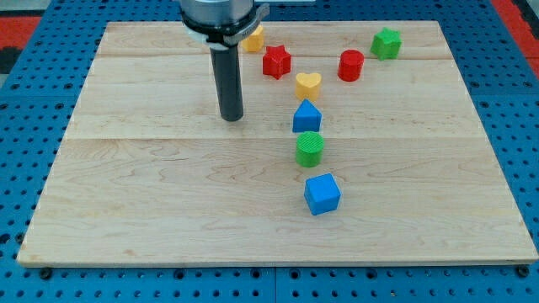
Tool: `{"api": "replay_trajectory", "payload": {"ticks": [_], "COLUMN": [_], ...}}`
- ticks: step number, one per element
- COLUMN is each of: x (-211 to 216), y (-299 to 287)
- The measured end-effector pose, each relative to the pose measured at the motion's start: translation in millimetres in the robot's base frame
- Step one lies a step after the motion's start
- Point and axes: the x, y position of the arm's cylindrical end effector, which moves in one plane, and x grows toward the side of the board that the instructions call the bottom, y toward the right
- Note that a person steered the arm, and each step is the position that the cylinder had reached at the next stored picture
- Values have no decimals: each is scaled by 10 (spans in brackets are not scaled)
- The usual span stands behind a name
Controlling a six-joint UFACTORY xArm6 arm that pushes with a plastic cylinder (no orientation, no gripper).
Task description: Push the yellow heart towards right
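My tip [232, 117] rests on the desk [152, 210]; the arm carries no pincer, only this rod. The yellow heart [308, 83] lies at 2 o'clock from my tip, well apart, just above the blue block [306, 117], beside the red star [276, 61].

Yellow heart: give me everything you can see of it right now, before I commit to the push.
The yellow heart is a small, glossy, plastic-looking block lying flat on the wooden board, lobes toward the view's top, point toward the bottom. It sits between the red star on its upper left and the red cylinder on its upper right, apart from both. The blue block lies just below, very close; contact is unclear. My tip is off to its left, lower, not touching.
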Motion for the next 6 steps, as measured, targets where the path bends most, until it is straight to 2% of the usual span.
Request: {"api": "replay_trajectory", "payload": {"ticks": [1, 2, 3, 5, 6], "x": [-299, -520, -610, -146, -415], "y": [209, 660, 990, 1286, 1345]}}
